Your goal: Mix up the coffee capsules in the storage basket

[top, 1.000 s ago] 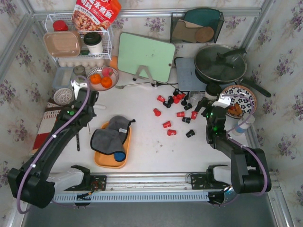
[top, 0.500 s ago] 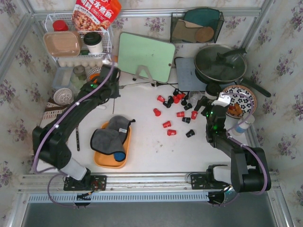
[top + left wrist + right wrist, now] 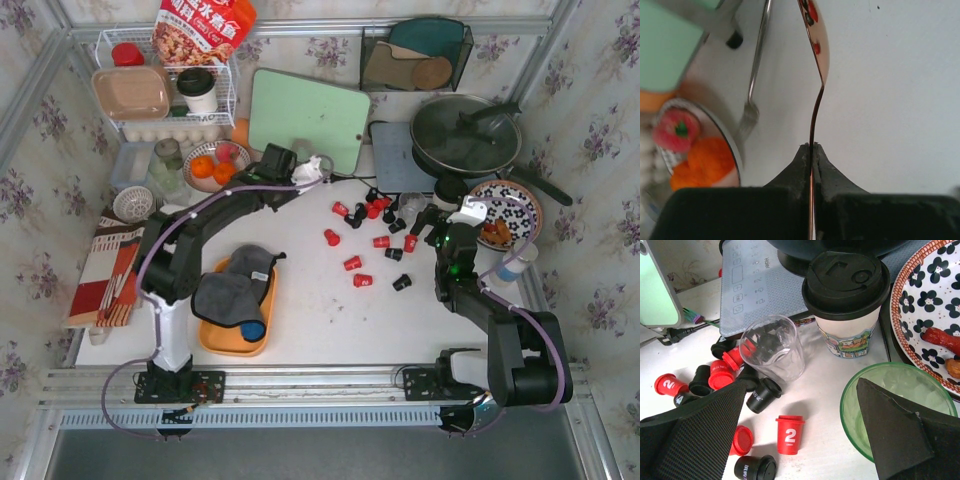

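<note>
Red and black coffee capsules (image 3: pixel 375 240) lie scattered on the white table right of centre, and several of them (image 3: pixel 789 435) show in the right wrist view. The orange storage basket (image 3: pixel 225 345) sits front left, a grey cloth (image 3: pixel 235 285) heaped in it; I see no capsules inside. My left gripper (image 3: pixel 312 170) (image 3: pixel 811 146) is at the back centre near the green cutting board, shut on the thin handle of a shiny metal spoon (image 3: pixel 815 110). At the capsules' right edge my right gripper (image 3: pixel 430 215) (image 3: pixel 801 382) stands open, empty, over a red capsule.
A clear glass (image 3: pixel 772 347), a lidded paper cup (image 3: pixel 847 295) and a green glass bowl (image 3: pixel 890 390) crowd the right gripper. A flowered plate (image 3: pixel 505 210), a pan (image 3: pixel 465 135), the green board (image 3: pixel 310 118), a fruit bowl (image 3: pixel 215 165) and a wire rack (image 3: pixel 165 90) line the back.
My left arm has swung from the table's left side across to the back centre by the green board. The right arm and the capsules have stayed put.
</note>
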You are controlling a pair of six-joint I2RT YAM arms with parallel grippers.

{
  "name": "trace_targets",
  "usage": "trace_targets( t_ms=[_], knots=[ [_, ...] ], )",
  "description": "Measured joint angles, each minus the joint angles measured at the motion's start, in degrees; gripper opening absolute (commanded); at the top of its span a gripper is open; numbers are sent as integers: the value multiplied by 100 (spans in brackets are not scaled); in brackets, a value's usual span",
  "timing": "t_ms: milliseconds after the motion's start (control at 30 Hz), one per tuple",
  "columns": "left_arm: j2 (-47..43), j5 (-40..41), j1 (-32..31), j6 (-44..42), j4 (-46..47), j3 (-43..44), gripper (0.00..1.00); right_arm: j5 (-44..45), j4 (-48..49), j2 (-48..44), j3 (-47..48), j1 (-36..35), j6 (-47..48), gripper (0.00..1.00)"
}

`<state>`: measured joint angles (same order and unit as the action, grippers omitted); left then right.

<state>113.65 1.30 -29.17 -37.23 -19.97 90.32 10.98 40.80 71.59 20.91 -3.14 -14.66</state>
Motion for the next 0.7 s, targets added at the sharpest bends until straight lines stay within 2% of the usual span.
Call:
trace_targets(
  t_ms=[133,367,600,700],
  knots=[
    [828,48,-31,-1113,245,573,0,0,0,-4,0,0,0,100],
    [1932,450,-39,-2151,675,1322,1,-2,-7,-4,0,0,0,100],
    [2356,673,-46,-2544,1246,1379,35,-4,-48,20,31,0,4,100],
    [2479,841,-50,-2588,1543,1447,43,-7,-66,42,55,0,4,100]
  ],
)
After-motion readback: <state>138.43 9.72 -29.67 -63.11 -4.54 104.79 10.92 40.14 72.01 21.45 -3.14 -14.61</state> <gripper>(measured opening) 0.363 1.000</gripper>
